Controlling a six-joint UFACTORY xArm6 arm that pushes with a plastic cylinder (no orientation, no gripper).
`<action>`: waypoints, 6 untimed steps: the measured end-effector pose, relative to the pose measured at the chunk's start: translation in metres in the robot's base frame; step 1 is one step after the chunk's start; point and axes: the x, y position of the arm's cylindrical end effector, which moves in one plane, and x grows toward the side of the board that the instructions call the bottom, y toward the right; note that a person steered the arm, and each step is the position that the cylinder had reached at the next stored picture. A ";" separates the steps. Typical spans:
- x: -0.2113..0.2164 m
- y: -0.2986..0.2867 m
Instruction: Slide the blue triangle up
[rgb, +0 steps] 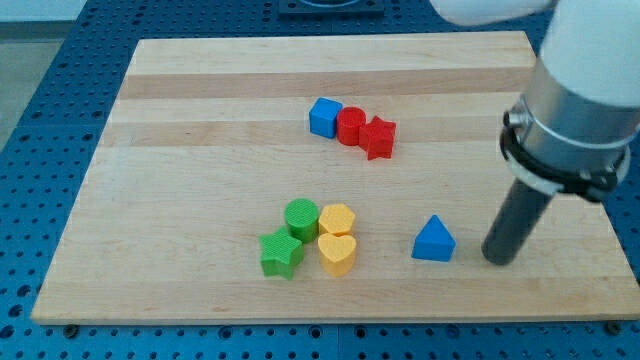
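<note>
My tip (497, 259) is sitting bare on the board (200, 150), holding nothing, just to the view's right of the blue triangle (433, 241) and not touching it, with the triangle lying low on the board's right side.

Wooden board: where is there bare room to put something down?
The view's left side of the board is bare, as is the strip between the blue cube and green cylinder. Crowded: near my tip, beside the blue triangle.
</note>
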 end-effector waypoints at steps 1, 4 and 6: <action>0.007 -0.035; -0.026 -0.067; -0.033 -0.098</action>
